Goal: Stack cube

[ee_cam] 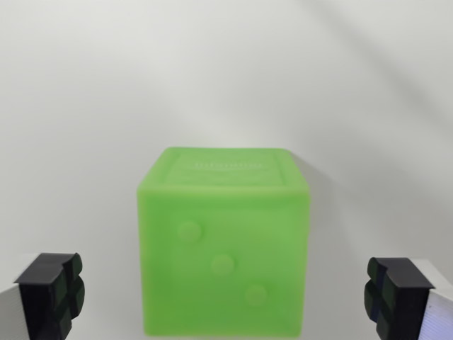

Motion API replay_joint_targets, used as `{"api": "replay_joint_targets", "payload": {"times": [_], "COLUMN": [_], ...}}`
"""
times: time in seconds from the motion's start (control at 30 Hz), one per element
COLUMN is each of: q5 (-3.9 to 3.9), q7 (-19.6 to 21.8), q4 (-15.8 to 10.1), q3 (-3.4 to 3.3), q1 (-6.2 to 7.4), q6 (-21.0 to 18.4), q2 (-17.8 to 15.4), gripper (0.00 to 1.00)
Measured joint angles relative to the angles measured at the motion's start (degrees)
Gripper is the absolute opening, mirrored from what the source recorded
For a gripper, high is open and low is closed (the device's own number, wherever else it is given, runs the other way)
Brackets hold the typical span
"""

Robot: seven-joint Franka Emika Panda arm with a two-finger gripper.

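Tabletop [85, 106] was plain white w/ a matte finish. One green cube [223, 248] sat directly on it, lower centre toward 6 o'clock, face w/ three raised dots toward camera, faint shadow at 3 o'clock.

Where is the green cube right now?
In the wrist view, the green cube sits low and central on the white surface, between the open gripper's fingertips, touching neither.

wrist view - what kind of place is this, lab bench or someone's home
Most likely a lab or test bench, though little shows. A plain white surface fills the view, bare except for one green die-like cube with three raised dots, framed by the open gripper with its black fingertips.
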Motion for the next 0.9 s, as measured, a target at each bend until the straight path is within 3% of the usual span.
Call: {"api": "replay_joint_targets", "payload": {"times": [0.37, 0.67, 0.7, 0.9], "q5": [0.29, 0.29, 0.29, 0.29], "q7": [-0.3, -0.3, -0.3, -0.3], "q4": [1.2, 1.7, 1.7, 1.8], "q3": [0.45, 0.75, 0.76, 0.79], "q1": [-0.38, -0.69, -0.70, -0.70], "q6": [3.6, 4.7, 4.8, 4.8], "q2": [4.8, 6.4, 6.5, 6.5], "gripper": [1.00, 1.00, 0.00, 0.00]}}
